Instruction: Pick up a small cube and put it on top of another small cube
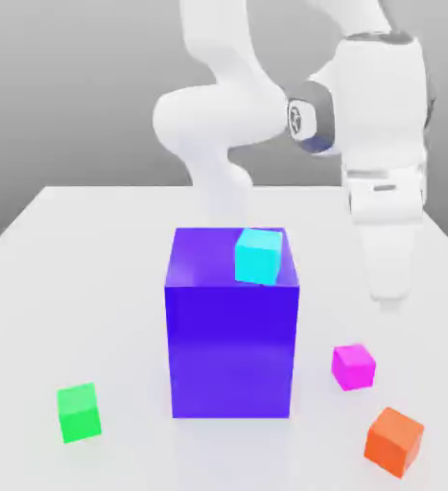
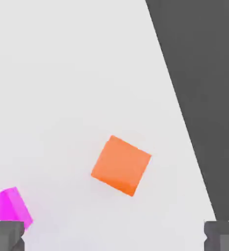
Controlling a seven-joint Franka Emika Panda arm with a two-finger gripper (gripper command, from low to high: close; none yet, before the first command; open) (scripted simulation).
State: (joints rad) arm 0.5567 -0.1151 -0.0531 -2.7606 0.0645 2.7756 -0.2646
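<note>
The small magenta cube [image 1: 353, 366] lies on the white table, right of the big blue-purple block in the exterior view; the hand view catches part of it [image 2: 9, 208] beside one fingertip. The small green cube [image 1: 79, 412] rests near the front at the exterior view's left. My gripper [image 1: 390, 299] hangs above the table at the exterior view's right, above and beyond the magenta cube. In the hand view the gripper [image 2: 114, 236] is open, its fingertips [image 2: 6, 235] wide apart with nothing between them.
A big blue-purple block [image 1: 232, 336] stands mid-table with a cyan cube [image 1: 258, 256] on top. An orange cube [image 1: 394, 441] [image 2: 121, 165] lies front right, near the magenta one. The white table [image 1: 74, 288] ends at a dark edge [image 2: 204, 98].
</note>
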